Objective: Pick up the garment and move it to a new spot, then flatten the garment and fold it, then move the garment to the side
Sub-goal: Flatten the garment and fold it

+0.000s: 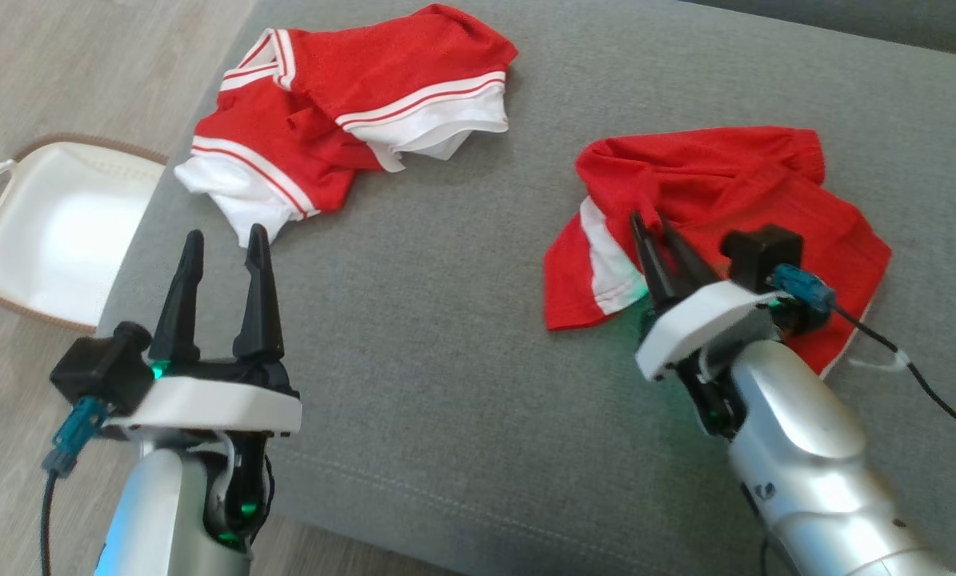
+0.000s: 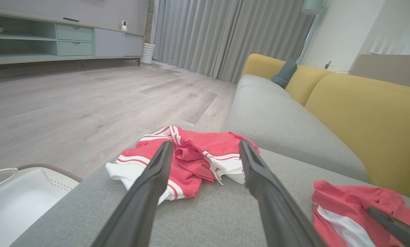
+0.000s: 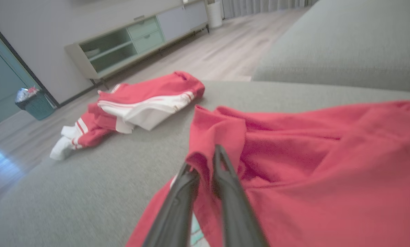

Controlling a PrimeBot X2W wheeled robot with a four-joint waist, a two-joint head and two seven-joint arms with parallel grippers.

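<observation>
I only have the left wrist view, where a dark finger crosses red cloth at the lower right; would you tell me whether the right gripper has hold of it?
Observer: Yes. In the right wrist view the right gripper is closed on a raised fold of the right shorts.
Operator: Thank you. Is the rest of it lifted?
Observer: No. In the head view the rest lies crumpled on the cushion.
Operator: Where along it is the pinch?
Observer: Toward its left edge, just beside the white stripe.
</observation>
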